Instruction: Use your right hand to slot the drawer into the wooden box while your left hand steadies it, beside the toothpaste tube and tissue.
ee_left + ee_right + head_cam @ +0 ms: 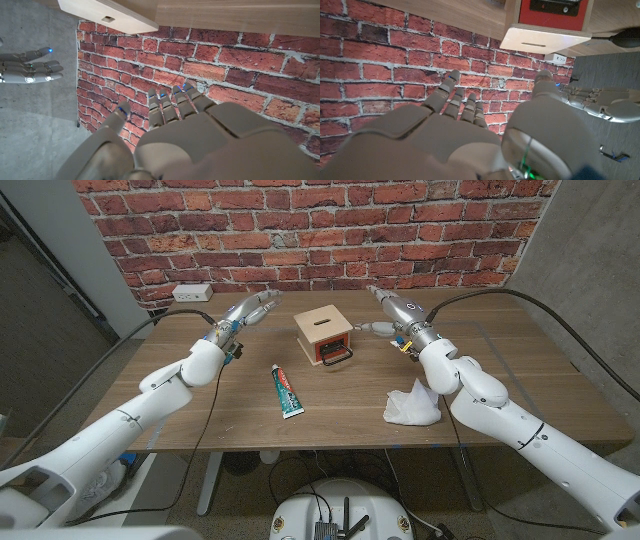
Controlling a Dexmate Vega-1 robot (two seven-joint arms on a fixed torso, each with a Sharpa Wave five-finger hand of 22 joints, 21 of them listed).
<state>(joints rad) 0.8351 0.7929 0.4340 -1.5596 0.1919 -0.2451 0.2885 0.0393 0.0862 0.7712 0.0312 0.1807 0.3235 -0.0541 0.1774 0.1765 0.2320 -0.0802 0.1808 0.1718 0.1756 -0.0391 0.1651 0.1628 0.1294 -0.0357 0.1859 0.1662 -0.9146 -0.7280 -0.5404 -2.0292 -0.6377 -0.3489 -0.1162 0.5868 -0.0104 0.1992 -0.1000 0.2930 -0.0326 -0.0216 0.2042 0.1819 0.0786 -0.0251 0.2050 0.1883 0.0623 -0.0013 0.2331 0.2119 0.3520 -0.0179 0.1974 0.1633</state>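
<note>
A small wooden box [320, 330] stands at the table's middle back. Its red drawer front [334, 350] with a black handle sits in the opening facing me. My left hand [250, 309] hovers to the box's left, fingers spread and holding nothing. My right hand [391, 307] hovers to its right, also spread and apart from the box. The toothpaste tube [287, 391] lies in front of the box, and the crumpled white tissue [412, 404] lies front right. In the wrist views the box [107, 14] [547, 36] and red drawer front [554, 11] show beyond my own fingers [172, 106] [454, 102].
A brick wall [310, 230] runs behind the wooden table [200, 410], with a white power outlet [190, 292] at the back left. Black cables trail along both arms. A concrete wall stands on the right.
</note>
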